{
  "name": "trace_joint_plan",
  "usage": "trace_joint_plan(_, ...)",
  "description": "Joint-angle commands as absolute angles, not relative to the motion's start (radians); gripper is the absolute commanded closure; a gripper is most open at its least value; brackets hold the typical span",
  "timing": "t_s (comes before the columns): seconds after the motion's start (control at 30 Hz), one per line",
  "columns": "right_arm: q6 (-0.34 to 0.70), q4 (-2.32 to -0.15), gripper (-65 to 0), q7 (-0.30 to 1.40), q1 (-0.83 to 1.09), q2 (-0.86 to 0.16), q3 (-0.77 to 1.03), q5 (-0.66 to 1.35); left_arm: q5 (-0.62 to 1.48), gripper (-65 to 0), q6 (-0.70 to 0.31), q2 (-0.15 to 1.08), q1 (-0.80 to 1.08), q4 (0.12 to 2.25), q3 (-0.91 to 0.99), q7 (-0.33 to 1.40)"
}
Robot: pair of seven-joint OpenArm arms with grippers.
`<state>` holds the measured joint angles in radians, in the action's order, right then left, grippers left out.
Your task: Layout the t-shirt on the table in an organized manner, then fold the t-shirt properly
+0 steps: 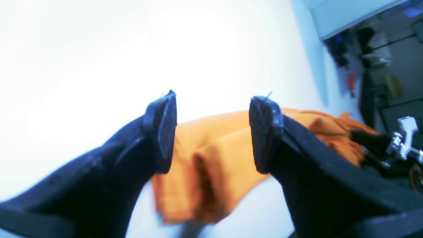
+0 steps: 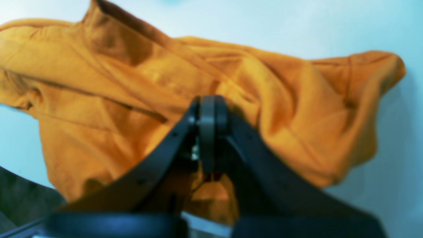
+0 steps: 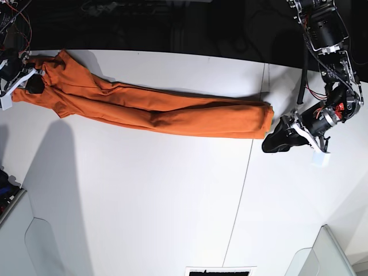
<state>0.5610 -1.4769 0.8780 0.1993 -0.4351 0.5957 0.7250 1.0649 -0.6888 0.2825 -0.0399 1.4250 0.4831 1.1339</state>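
The orange t-shirt point(image 3: 167, 115) lies pulled into a long, narrow band across the far part of the white table point(image 3: 144, 201). At its left end my right gripper point(image 3: 34, 83) is shut on the t-shirt; in the right wrist view the closed tips point(image 2: 208, 110) press into the bunched t-shirt point(image 2: 99, 82). My left gripper point(image 3: 277, 140) sits just off the shirt's right end. Seen from the left wrist, the left gripper point(image 1: 213, 129) is open, and the t-shirt point(image 1: 211, 165) lies on the table point(image 1: 99, 49) behind the gap, not pinched.
A thin dark seam point(image 3: 247, 172) crosses the table near the shirt's right end. Pale translucent objects stand at the front left point(image 3: 40, 241) and front right point(image 3: 322, 253) corners. Dark clutter point(image 1: 380, 66) lies beyond the table edge.
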Motion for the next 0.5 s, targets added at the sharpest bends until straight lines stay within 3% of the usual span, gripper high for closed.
trace_joint_plan(0.0,0.565,-1.488,0.0,0.863,0.192,-0.456,0.601,0.728,1.08,-37.2,-0.698,0.306,-0.028,1.441,0.494,1.127)
trace_joint_plan(0.07,0.565,-1.488,0.0,0.863,0.191,-0.456,0.601,0.728,1.081,-38.9,-0.698,0.323,0.014,1.441,0.5,1.127)
trace_joint_plan(0.17,0.565,-1.488,0.0,0.863,0.192,-0.456,0.601,0.721,1.093,-47.7,-0.698,0.337,0.073,1.441,0.499,1.127)
trace_joint_plan(0.47,0.565,-1.488,0.0,0.863,0.192,-0.456,0.601,0.715,1.074,-47.7,-0.698,0.327,0.099,1.441,0.414,1.064)
